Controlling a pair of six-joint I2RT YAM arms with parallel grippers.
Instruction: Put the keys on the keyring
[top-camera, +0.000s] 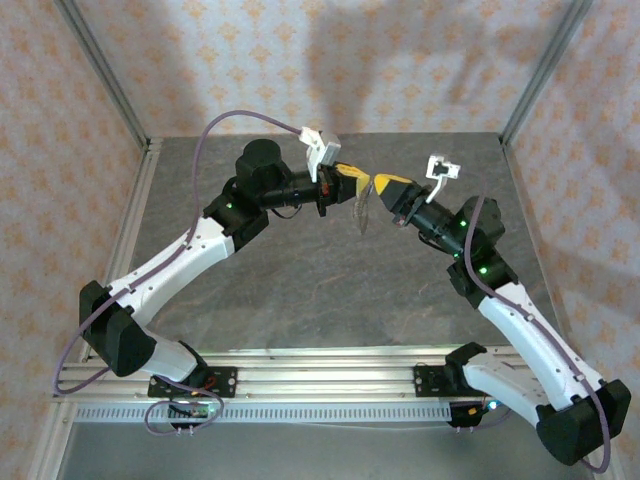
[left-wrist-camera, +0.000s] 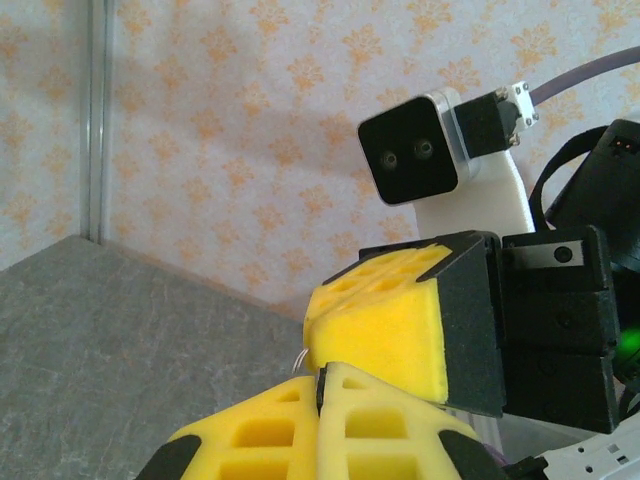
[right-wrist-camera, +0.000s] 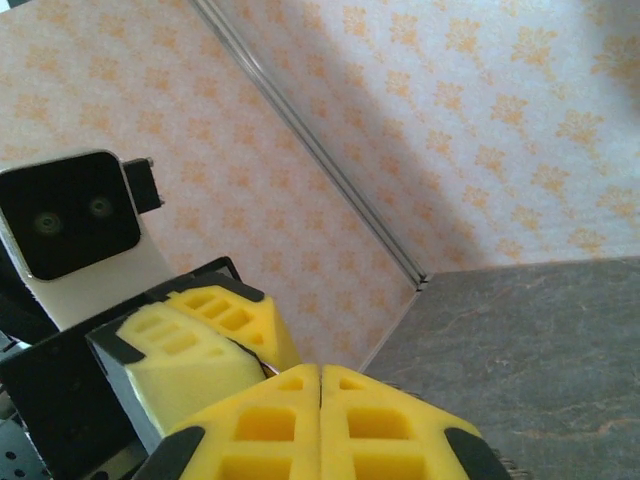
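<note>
Threading step, by the look of it. Left gripper (top-camera: 357, 179) and right gripper (top-camera: 382, 186) meet tip to tip above mid-table (top-camera: 300, 290), both finger pairs pressed shut. Keyring (top-camera: 362, 212) dangles there, clear of the table; which pair holds it is unclear. Next move likely needs fine alignment.

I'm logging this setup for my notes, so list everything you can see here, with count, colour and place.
keyring: one, tan, hanging where the two pincer tips meet, above the table
table: one, grey stone-look, under the arms
walls: pale with orange pattern, behind and at both sides
frame posts: two, silver, back corners
rail: one, silver, near edge
cables: two, purple, one along each arm
wrist cameras: two, black on white mounts, behind the pincers
left pincer: yellow pads, shut, raised over mid-table
right pincer: yellow pads, shut, tip to tip with the left
</note>
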